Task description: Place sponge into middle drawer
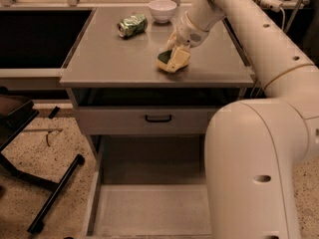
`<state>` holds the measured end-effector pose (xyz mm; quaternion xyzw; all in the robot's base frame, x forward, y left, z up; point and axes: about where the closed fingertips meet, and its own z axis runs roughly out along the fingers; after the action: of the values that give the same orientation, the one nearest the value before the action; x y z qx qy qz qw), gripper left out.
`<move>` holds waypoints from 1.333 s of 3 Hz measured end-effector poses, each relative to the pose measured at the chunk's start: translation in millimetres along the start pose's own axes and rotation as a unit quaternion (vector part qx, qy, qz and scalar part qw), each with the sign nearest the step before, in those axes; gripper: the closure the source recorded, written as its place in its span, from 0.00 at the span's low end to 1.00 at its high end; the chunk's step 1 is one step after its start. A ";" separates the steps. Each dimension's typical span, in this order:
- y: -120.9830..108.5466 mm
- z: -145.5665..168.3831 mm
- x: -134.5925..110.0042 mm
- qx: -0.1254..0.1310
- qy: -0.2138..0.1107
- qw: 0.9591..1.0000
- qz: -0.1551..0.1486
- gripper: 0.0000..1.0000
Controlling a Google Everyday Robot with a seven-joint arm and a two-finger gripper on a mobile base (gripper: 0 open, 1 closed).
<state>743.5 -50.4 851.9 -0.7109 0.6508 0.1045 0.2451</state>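
The sponge (164,59), yellow with a dark green top, is at the middle right of the grey counter (109,59). My gripper (174,61) reaches down from the upper right and is shut on the sponge, with cream fingers (180,57) on either side of it. The sponge sits tilted, at or just above the countertop. The middle drawer (149,210) is pulled out wide open at the bottom of the view, its flat grey floor bare. My arm's large white body (254,168) covers the drawer's right side.
A crushed green can (132,25) and a white bowl (163,10) stand at the back of the counter. A shut drawer front with a black handle (158,118) sits under the countertop. A black chair base (40,183) stands on the speckled floor at left.
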 end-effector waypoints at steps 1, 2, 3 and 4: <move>10.9 -34.0 -11.8 0.036 -0.005 0.999 -0.004 1.00; 49.7 -55.2 -29.2 0.032 0.002 0.999 -0.009 1.00; 89.7 -69.0 -42.8 0.047 -0.011 0.999 -0.024 1.00; 136.7 -86.4 -48.5 0.069 0.001 0.997 -0.019 1.00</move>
<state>589.0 -54.3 919.7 -0.7049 0.6429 0.0537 0.2949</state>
